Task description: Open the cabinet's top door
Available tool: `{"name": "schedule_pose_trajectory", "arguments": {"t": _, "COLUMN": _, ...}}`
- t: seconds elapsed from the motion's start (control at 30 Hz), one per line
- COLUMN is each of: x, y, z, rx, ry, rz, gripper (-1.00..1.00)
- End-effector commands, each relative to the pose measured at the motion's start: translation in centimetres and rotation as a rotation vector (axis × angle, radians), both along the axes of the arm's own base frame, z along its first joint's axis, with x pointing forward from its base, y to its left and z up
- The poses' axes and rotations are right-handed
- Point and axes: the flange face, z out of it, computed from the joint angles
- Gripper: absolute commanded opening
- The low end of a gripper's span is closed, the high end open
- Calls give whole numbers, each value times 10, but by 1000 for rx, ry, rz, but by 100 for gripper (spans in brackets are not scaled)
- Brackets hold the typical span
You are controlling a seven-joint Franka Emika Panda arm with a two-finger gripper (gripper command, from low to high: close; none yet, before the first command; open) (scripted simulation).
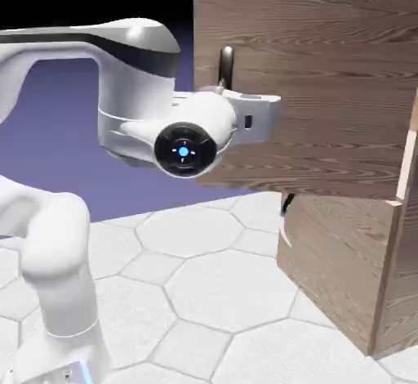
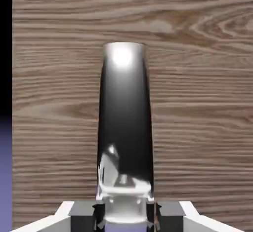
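Pale floor tiles [image 1: 202,296] in large octagons spread beneath a blue-violet backdrop [image 1: 65,145] in the exterior view, with black above it. Over them I reach toward the exterior view's right, my white two-finger claw [image 1: 273,119] facing the top door [image 1: 326,88], the upper brown wood-grain panel of the tall wooden cabinet [image 1: 388,276]. That panel stands swung out from the cabinet's body, so I judge the opening well along. The matching lower panel [image 1: 331,264] sits below at another angle, part of its dark curved handle showing. I am at the top door's free edge because its handle is there, and pulling far from the hinge should take less effort. In the hand view, the glossy dark-and-silver curved handle [image 2: 125,127] runs upright against the grain, its near end between my grey fingertips. I am clamped on it from both sides, which should let me draw the door wider, though its smooth curve could slip as the angle changes.
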Motion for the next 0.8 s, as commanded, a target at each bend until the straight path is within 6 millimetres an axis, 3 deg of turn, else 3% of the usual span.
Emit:
{"name": "schedule_pose_trajectory", "arguments": {"t": 0.0, "x": -1, "y": -10, "z": 0, "rx": 0, "ry": 0, "rz": 25, "gripper": -100}}
{"name": "schedule_pose_trajectory", "arguments": {"t": 0.37, "x": 5, "y": -99, "z": 0, "rx": 0, "ry": 0, "rz": 278, "gripper": -100}}
{"name": "schedule_pose_trajectory", "arguments": {"t": 0.77, "x": 22, "y": -159, "z": 0, "rx": 0, "ry": 0, "rz": 454, "gripper": -100}}
